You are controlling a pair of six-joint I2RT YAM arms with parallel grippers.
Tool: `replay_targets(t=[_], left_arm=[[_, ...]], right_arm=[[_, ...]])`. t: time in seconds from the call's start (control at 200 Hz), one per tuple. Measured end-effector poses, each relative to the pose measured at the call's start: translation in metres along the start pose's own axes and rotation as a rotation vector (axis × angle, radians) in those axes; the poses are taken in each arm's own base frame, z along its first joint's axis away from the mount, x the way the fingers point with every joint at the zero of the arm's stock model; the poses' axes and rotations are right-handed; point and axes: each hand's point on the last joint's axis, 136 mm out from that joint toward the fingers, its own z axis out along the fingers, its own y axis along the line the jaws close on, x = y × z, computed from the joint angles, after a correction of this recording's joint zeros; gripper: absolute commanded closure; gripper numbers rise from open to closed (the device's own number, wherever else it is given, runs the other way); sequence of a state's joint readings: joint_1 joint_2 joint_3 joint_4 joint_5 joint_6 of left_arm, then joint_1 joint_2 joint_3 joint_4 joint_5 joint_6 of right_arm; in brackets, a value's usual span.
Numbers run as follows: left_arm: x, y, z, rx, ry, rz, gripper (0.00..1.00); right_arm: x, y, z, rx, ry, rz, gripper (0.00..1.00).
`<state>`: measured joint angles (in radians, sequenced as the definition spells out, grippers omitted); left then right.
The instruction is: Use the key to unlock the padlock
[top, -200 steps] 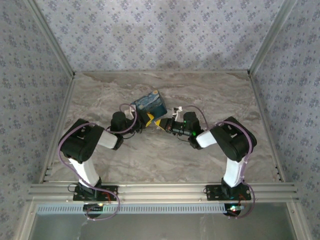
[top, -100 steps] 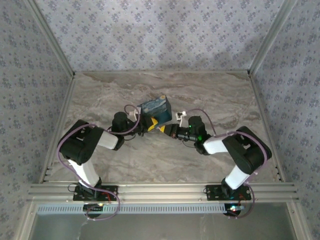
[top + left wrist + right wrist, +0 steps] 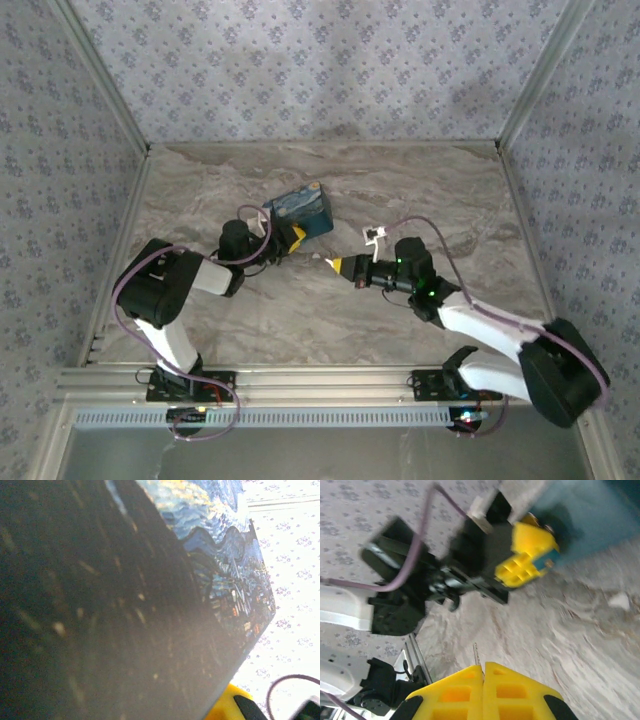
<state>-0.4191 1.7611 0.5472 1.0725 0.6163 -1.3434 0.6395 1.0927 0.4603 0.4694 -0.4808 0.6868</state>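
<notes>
A blue box with a painted swirl pattern is held off the table at centre left. My left gripper (image 3: 293,232) is shut on the padlock at its near end. In the left wrist view the box's (image 3: 125,605) dark side is very close, with one yellow finger (image 3: 231,706) at the bottom edge. My right gripper (image 3: 338,266) is shut on the key (image 3: 476,655), whose thin toothed blade sticks out between the yellow fingertips (image 3: 455,690). The right gripper sits a short way to the right of the padlock (image 3: 585,515), apart from it, the blade pointing toward the left arm.
A small white scrap (image 3: 318,257) lies on the marble table (image 3: 420,190) between the two grippers. The right arm's purple cable and white connector (image 3: 373,236) arch above its wrist. Patterned walls and metal rails close in the table.
My right gripper has drawn back from the padlock, to the right and nearer, with the key still in it. The left gripper shifted the box slightly left and turned it.
</notes>
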Motion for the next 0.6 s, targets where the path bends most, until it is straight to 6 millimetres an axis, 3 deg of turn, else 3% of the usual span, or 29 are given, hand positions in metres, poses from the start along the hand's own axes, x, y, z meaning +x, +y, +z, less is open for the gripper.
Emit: replay_targets(t=[0.19,0.31,0.445,0.6], left_arm=[[0.003,-0.001,0.001,0.001,0.006,0.001,1.0],[0.005,-0.001,0.002,0.004,0.013,0.003,1.0],[0.005,-0.003,0.002,0.011,0.013,0.008,1.0],[0.005,-0.007,0.003,0.026,0.013,0.008,1.0]], right_arm=[[-0.045,0.07,-0.034,-0.076,-0.168,-0.283,1.0],[-0.059,0.095,-0.047,-0.096,-0.223,-0.378,1.0],[-0.064,0.089,-0.041,-0.06,-0.215,-0.379,1.0],[-0.049,0.046,-0.013,0.02,-0.131,-0.257,1.0]])
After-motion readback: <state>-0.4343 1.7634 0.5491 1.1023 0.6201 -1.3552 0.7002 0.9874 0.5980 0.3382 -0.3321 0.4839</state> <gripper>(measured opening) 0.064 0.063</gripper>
